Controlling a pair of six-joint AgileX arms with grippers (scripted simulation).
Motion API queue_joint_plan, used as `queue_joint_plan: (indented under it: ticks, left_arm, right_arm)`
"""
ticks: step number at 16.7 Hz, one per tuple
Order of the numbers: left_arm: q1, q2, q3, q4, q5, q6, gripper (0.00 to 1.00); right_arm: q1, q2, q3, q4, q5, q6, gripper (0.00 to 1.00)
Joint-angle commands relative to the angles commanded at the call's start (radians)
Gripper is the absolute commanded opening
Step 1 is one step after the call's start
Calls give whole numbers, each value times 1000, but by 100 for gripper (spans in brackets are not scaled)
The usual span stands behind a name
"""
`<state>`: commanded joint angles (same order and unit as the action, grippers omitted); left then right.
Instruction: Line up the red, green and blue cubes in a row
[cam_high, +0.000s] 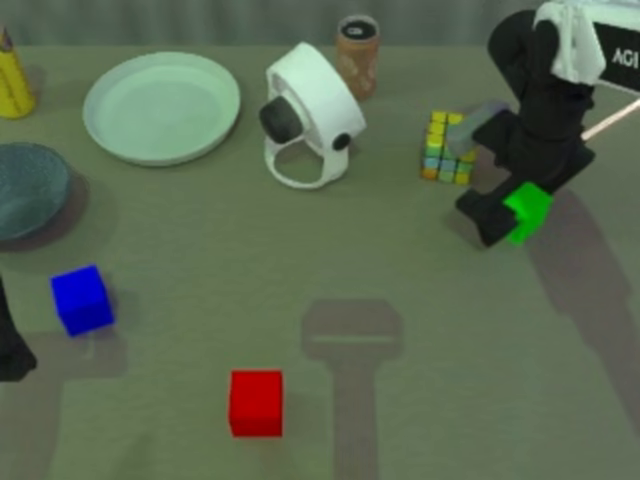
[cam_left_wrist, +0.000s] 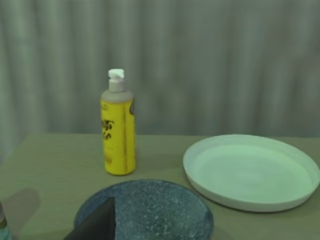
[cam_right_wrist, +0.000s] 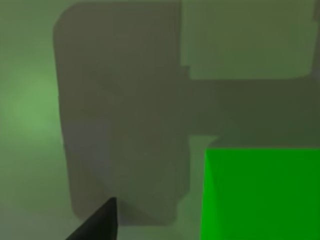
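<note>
My right gripper (cam_high: 508, 218) is beside the green cube (cam_high: 527, 211) at the desk's (cam_high: 420, 300) right side, near the multicoloured puzzle cube (cam_high: 448, 147). Farther left, the red cube (cam_high: 256, 403) sits on the desk near the front middle, well apart from the blue cube (cam_high: 82, 299) at the left. My left gripper (cam_high: 12, 350) is parked at the left edge just beside the blue cube; I cannot tell whether it is apart or together.

Yellow pump bottle (cam_left_wrist: 118, 131) upright beside white plate (cam_left_wrist: 251, 171), speckled grey bowl (cam_left_wrist: 145, 212) nearer, curtain (cam_left_wrist: 200, 60) behind.
</note>
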<state>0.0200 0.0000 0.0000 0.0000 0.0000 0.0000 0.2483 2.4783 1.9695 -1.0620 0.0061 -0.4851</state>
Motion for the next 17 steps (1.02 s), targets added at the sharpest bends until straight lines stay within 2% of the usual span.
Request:
queue_joint_plan:
  ticks: [11,17]
  left_arm:
    - [0,0,0,0,0,0,100]
    - [0,0,0,0,0,0,100]
  right_arm:
    - [0,0,0,0,0,0,2]
    - [0,0,0,0,0,0,0]
